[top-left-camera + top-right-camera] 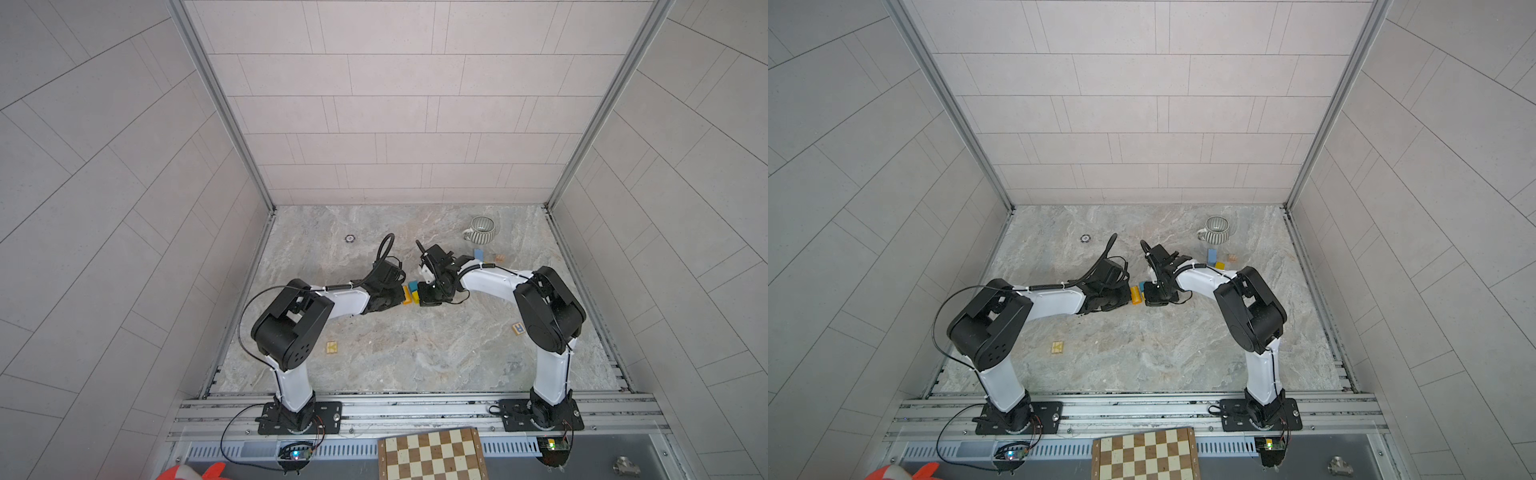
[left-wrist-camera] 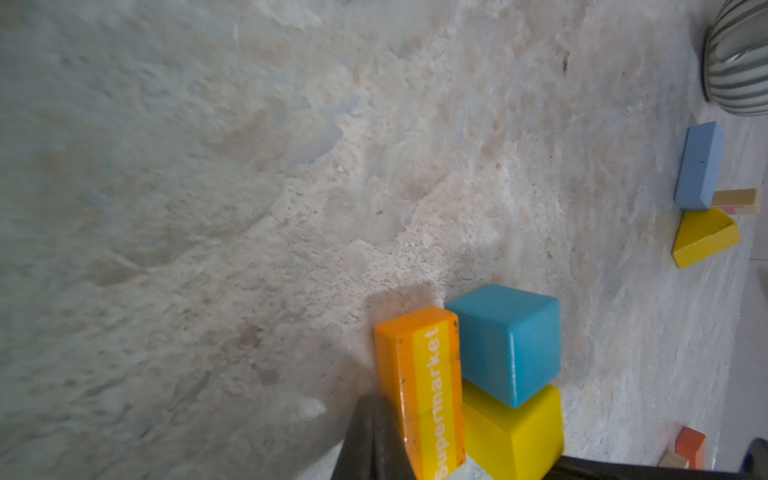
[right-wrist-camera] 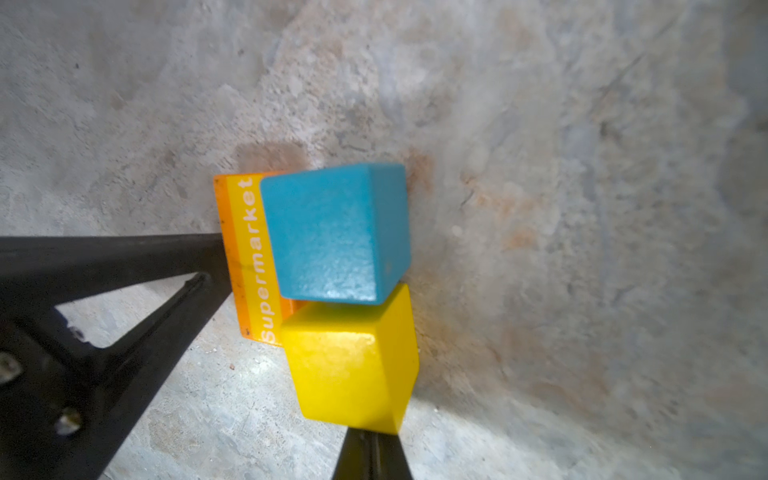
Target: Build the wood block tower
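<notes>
- Surface (image 1: 415,365): marbled top; carries everything listed except the chessboard.
- Chessboard (image 1: 432,455): past the near edge, off the surface; no part in the job.
- Left gripper (image 2: 374,428): jaws closed on nothing, tips set against the orange block's long side. I read this as a shove to square it up.
- Right gripper (image 3: 370,446): jaws closed and empty, tips butted on the yellow block's end from the opposite side, likely as a backstop.
- Mug (image 1: 482,230): near the far right corner, well apart from the work.
- Orange block (image 3: 249,257): mid-surface, lying with its "Supermarket" face up.
- Yellow block (image 3: 349,365): touching the orange one.
- Blue cube (image 3: 328,232): touching both and skewed; whether it sits on them I cannot tell.
- Tower: no clear stack; these three look like its base.
- Spare blocks: blue bar (image 2: 700,166) and wedge (image 2: 706,237) near the mug, lettered cube (image 1: 518,329) by the right edge.
</notes>
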